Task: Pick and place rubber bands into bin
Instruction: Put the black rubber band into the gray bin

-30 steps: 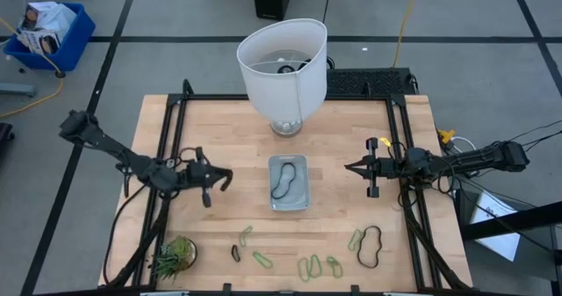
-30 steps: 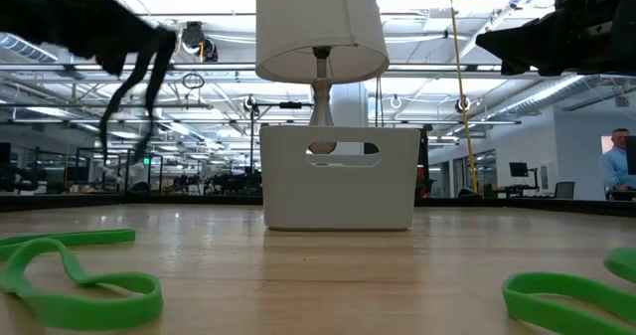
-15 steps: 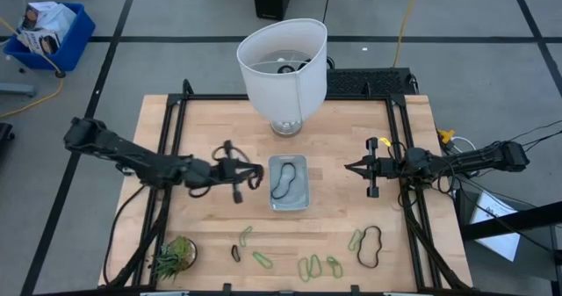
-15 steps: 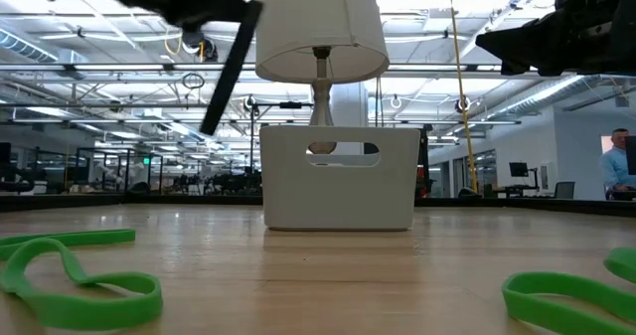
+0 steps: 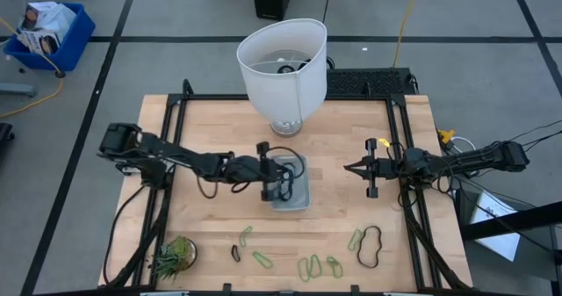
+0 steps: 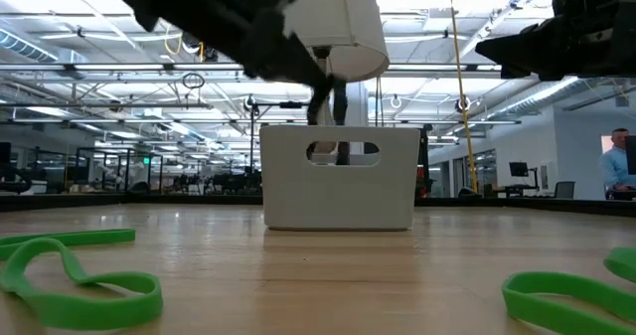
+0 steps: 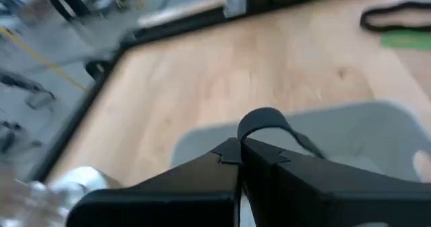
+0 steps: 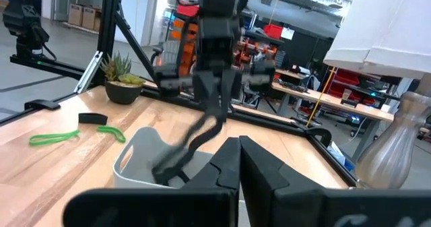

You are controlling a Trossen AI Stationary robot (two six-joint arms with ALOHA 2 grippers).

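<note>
My left gripper (image 5: 266, 180) is over the left edge of the bin (image 5: 300, 199), shut on a dark rubber band (image 7: 264, 119). The right wrist view shows that gripper (image 8: 214, 85) with the band (image 8: 199, 139) hanging from it into the bin (image 8: 128, 161). Another dark band (image 5: 283, 189) lies in the bin. Green bands (image 5: 309, 266) and dark bands (image 5: 371, 247) lie along the near part of the table. My right gripper (image 5: 351, 166) waits right of the bin, shut and empty. My left gripper pinches the dark band between its two fingertips (image 7: 229, 153); a short loop of it (image 7: 264, 118) stands out past the tips. The fingers come from the table's left, slanting down. The rest hangs slack below them (image 8: 202, 133), its lower end inside the bin (image 8: 165, 165).
A white lampshade on a lamp (image 5: 283, 63) stands just behind the bin. A small spiky plant (image 5: 174, 256) sits at the near left corner. Bare wood lies between the bin and my right gripper.
My left gripper has travelled from the table's left part toward the right, carrying the dark band, and now stands over the bin's left edge with the band hanging into it.
</note>
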